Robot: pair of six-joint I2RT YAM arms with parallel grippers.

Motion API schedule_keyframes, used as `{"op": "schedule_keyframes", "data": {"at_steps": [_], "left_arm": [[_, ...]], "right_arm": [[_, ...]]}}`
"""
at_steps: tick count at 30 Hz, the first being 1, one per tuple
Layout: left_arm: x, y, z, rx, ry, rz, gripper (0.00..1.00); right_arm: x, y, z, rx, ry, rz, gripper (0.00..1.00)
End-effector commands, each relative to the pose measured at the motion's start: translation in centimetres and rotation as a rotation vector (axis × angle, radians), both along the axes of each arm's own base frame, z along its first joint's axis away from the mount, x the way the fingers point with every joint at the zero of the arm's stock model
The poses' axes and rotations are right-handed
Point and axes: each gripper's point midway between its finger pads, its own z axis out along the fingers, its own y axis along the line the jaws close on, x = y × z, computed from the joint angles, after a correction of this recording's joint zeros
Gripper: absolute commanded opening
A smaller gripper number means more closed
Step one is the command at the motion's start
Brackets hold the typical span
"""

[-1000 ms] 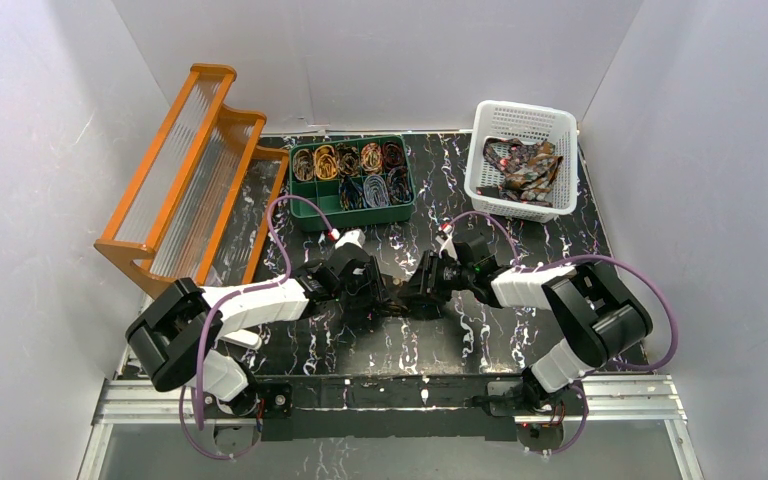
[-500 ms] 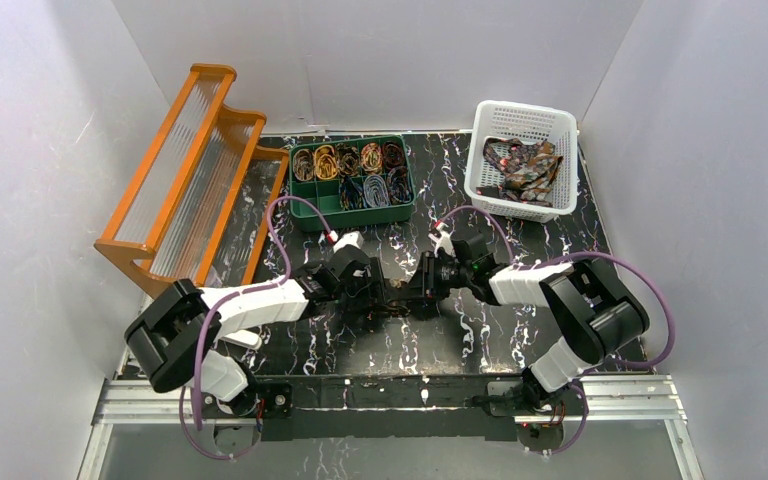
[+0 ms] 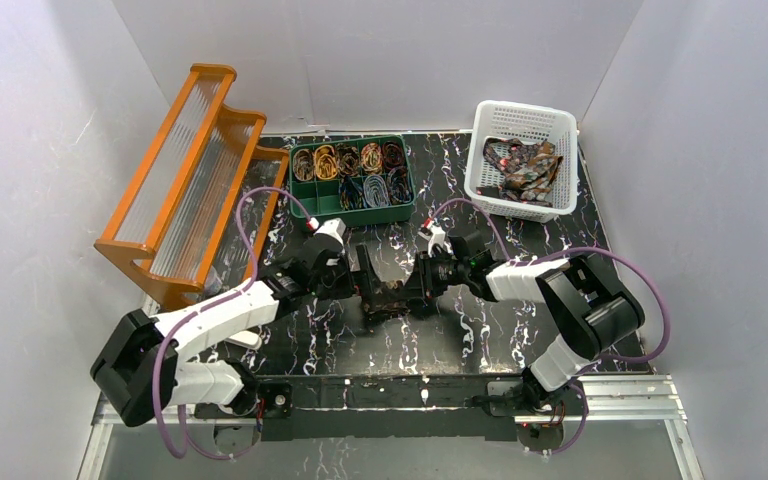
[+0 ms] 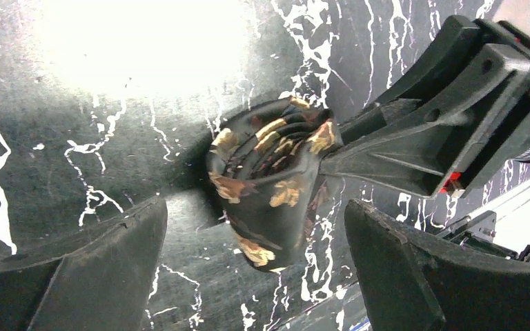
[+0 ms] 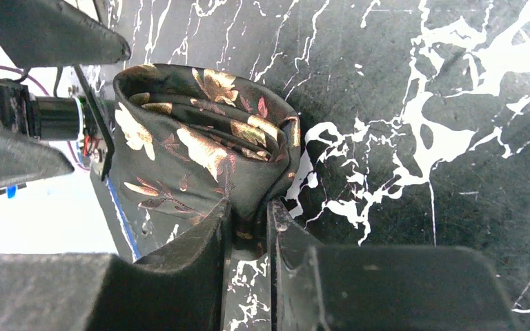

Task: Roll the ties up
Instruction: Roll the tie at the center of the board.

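A dark tie (image 3: 392, 298) with gold leaf patterns lies rolled into a coil on the black marbled table (image 3: 480, 330), between the two grippers. My left gripper (image 3: 370, 287) stands wide open around the coil (image 4: 269, 179), with its fingers (image 4: 110, 255) well clear on either side. My right gripper (image 3: 416, 290) comes in from the right and is shut on the outer layers of the coil (image 5: 193, 145). In the right wrist view the jaws (image 5: 248, 207) pinch the fabric edge. The right gripper's body (image 4: 428, 131) shows in the left wrist view.
A green divided tray (image 3: 360, 217) holding several rolled ties sits behind the grippers. A white basket (image 3: 520, 112) with loose ties (image 3: 525, 168) stands at the back right. An orange rack (image 3: 190, 170) leans at the left. Purple cables loop over both arms.
My left gripper has opened wide, let go of the coil and drawn back to the left. My right gripper has closed onto the coil's edge.
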Motion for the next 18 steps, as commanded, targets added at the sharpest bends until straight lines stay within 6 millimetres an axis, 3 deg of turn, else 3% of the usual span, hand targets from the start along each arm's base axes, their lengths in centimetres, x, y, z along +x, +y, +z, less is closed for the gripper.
{"op": "schedule_keyframes", "data": {"at_steps": [1, 11, 18], "left_arm": [[-1.5, 0.7, -0.9, -0.012, 0.052, -0.097, 0.98], [-2.0, -1.8, -1.1, -0.185, 0.153, -0.247, 0.98], [-1.6, -1.4, -2.4, -0.213, 0.221, -0.263, 0.98]], "right_arm": [[0.8, 0.6, 0.6, 0.022, -0.147, 0.089, 0.18], [1.1, 0.8, 1.5, 0.051, -0.291, 0.158, 0.19], [0.7, 1.0, 1.8, 0.082, -0.388, 0.199, 0.19]]}}
